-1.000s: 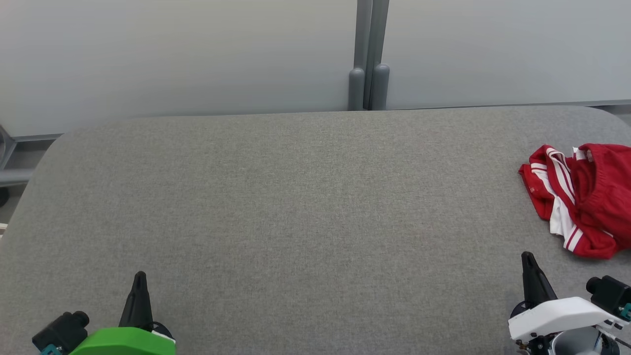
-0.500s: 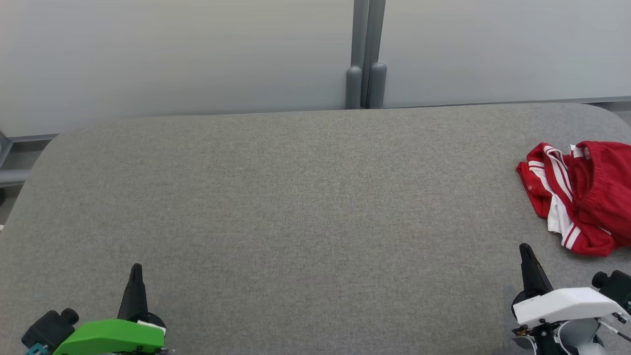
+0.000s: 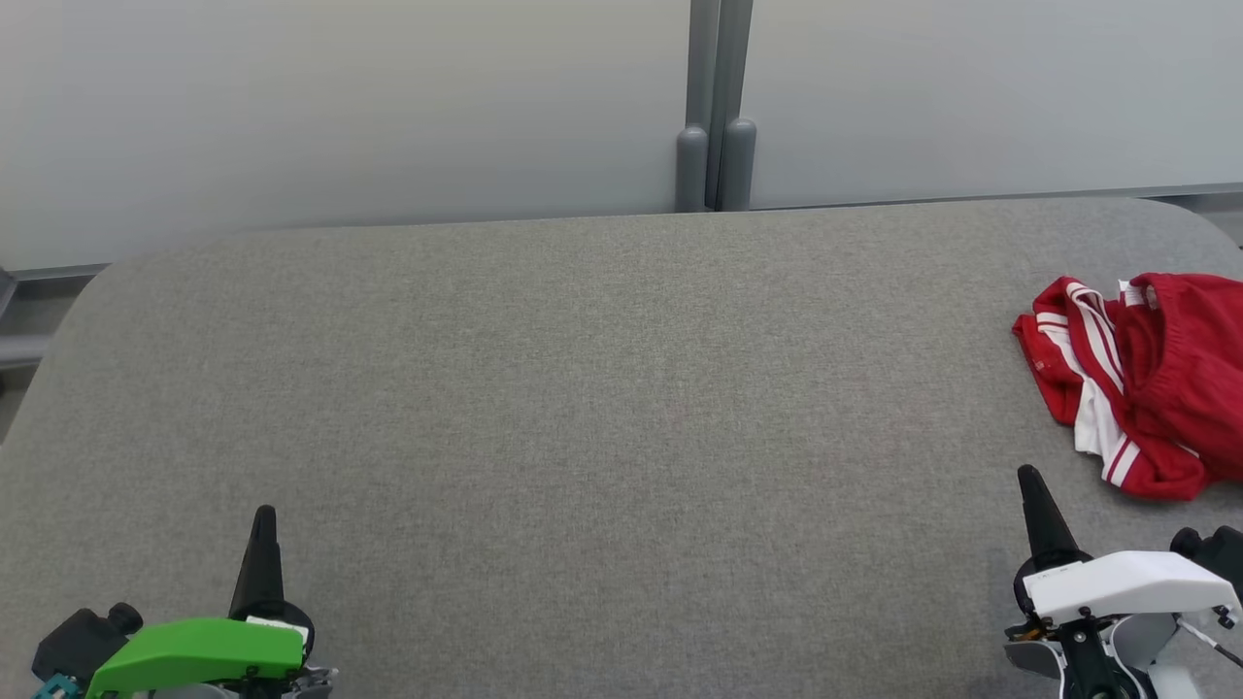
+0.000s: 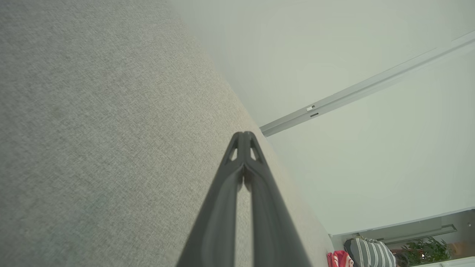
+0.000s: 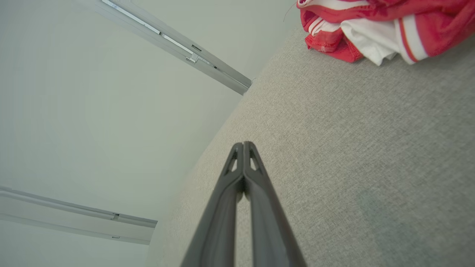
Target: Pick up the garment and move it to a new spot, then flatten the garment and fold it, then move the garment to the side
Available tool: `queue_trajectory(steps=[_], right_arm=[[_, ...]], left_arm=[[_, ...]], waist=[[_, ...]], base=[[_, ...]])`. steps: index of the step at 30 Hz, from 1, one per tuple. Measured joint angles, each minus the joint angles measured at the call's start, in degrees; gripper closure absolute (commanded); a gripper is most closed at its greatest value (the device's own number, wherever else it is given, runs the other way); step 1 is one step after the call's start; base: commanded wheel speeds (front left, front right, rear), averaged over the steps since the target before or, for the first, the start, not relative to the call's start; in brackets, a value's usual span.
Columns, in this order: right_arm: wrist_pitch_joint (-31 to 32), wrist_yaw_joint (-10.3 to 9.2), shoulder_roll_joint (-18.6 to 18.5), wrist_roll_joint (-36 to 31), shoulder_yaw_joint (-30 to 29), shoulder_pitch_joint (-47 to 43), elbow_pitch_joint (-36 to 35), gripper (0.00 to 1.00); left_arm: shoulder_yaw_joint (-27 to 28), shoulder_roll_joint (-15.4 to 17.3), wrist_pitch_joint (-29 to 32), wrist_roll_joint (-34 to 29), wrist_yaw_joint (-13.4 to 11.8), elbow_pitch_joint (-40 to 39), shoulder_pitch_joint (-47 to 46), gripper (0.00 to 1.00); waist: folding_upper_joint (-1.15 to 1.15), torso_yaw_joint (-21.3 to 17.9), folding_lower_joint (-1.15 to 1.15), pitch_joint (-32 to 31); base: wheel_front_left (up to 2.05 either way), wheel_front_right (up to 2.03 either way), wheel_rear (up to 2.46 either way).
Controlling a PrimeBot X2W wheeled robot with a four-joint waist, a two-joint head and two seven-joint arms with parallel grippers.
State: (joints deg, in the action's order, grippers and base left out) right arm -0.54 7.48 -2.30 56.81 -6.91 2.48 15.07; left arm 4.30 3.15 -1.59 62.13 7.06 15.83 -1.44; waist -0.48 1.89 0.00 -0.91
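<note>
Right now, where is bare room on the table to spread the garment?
Bare: the middle of the table, from the left gripper across to the right gripper, back to the wall post. Crowded: only the right edge, under the crumpled red garment.

a grey fabric-covered tabletop (image 3: 583, 388) with rounded far corners spans the head view. a crumpled red garment (image 3: 1136, 379) with white stripes lies on its right end, near the edge.

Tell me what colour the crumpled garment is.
The garment is red with white stripes, clearest in the right wrist view.
</note>
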Motion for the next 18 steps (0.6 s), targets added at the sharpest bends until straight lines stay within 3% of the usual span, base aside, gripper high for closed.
queue_trajectory(steps=[18], right_arm=[[2.68,0.0,-0.12,11.9,0.11,1.37,-0.03,1.0]], left_arm=[[0.84,-0.11,2.38,10.16,0.04,-0.91,-1.2,1.0]], waist=[[0.0,-0.53,0.0,0.31]], base=[[0.0,0.0,0.0]])
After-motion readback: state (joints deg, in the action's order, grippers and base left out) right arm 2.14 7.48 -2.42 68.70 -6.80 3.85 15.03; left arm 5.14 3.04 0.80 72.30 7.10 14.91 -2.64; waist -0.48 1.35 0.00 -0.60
